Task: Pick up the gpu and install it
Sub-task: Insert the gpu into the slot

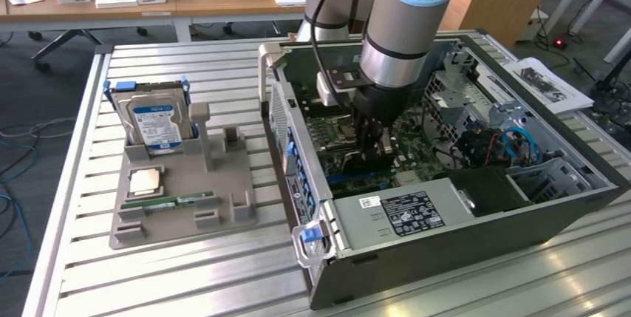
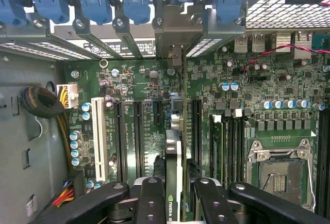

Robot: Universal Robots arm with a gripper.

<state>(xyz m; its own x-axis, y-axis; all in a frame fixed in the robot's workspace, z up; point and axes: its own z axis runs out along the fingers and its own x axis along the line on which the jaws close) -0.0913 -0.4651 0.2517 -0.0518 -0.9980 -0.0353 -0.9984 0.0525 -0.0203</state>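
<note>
The arm (image 1: 400,51) comes down steeply from above, wrist near vertical. Its gripper (image 1: 373,147) points straight down, fingers (image 2: 151,198) clamped on the gpu (image 2: 174,172), which stands edge-on between them.

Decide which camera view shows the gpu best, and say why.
The wrist view: the gpu shows edge-on, clamped in the pincer, over the motherboard slots. In the exterior view the arm and pincer hide nearly all of it inside the case.

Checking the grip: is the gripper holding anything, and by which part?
Yes, the gpu: the jaws of the gripper pinch its two flat faces at the top edge.
</note>
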